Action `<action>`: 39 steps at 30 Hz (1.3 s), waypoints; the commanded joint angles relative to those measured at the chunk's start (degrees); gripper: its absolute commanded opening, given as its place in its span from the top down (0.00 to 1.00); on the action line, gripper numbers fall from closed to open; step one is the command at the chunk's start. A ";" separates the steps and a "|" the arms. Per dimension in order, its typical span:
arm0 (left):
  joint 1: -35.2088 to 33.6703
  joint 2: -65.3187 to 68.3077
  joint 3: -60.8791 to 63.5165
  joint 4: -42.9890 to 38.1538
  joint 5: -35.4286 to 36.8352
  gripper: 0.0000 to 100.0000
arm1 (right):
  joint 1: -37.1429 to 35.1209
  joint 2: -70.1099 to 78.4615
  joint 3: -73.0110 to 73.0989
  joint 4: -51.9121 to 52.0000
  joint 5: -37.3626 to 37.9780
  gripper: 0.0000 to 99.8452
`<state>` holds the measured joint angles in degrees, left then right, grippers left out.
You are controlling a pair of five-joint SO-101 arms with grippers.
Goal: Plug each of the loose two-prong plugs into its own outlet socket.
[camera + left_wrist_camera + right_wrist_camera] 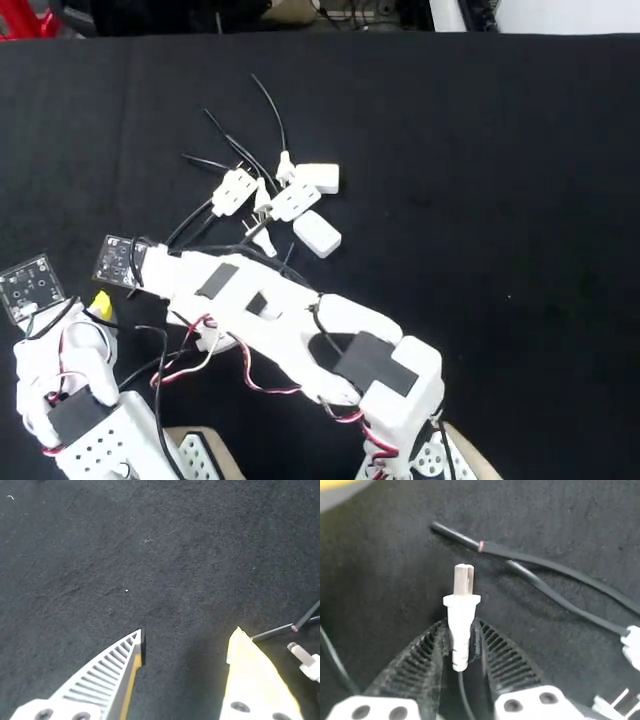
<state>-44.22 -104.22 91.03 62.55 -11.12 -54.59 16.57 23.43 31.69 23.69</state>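
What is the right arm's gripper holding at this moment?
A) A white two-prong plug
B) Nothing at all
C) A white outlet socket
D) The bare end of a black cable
A: in the right wrist view the right gripper is closed on the body of a white two-prong plug, with the prongs pointing away from it.

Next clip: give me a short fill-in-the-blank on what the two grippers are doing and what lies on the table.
1. The right gripper is ____ on a white two-prong plastic plug.
2. The left gripper hangs ____ over the black cloth table, holding nothing.
3. The thin cables lying on the table beyond the held plug are ____ in colour.
Missing words: shut; open; black.
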 commanded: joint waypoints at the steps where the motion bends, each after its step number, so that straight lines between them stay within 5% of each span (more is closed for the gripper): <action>1: -0.66 -0.26 -0.22 -1.32 -0.53 0.73 | 1.49 -6.46 -2.33 5.36 -0.09 0.99; 5: -0.66 -0.26 -0.22 -1.32 -0.53 0.73 | 2.55 -14.55 -0.04 12.66 4.92 0.99; 14: -0.57 -0.26 -0.13 -1.32 -0.53 0.73 | 17.58 -33.01 4.62 40.44 44.84 0.99; 18: -0.57 -0.26 -0.13 -1.32 -0.53 0.73 | 21.01 -33.01 9.36 38.86 53.89 0.99; 22: -0.57 -0.26 0.57 -2.55 -0.53 0.73 | 21.45 -33.45 16.04 29.54 54.24 0.95; 30: 3.30 -0.18 1.45 -2.55 -0.62 0.73 | 24.53 -33.54 15.16 28.57 52.22 0.82; 35: 3.91 -0.18 2.24 -2.81 -0.70 0.73 | 28.31 -37.32 12.62 28.57 42.11 0.82; 39: 3.91 -0.18 2.24 -2.90 -0.70 0.73 | 28.75 -45.23 13.05 29.98 23.12 0.82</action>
<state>-41.05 -104.13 93.85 60.79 -11.30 -26.81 -22.29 39.08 61.05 60.09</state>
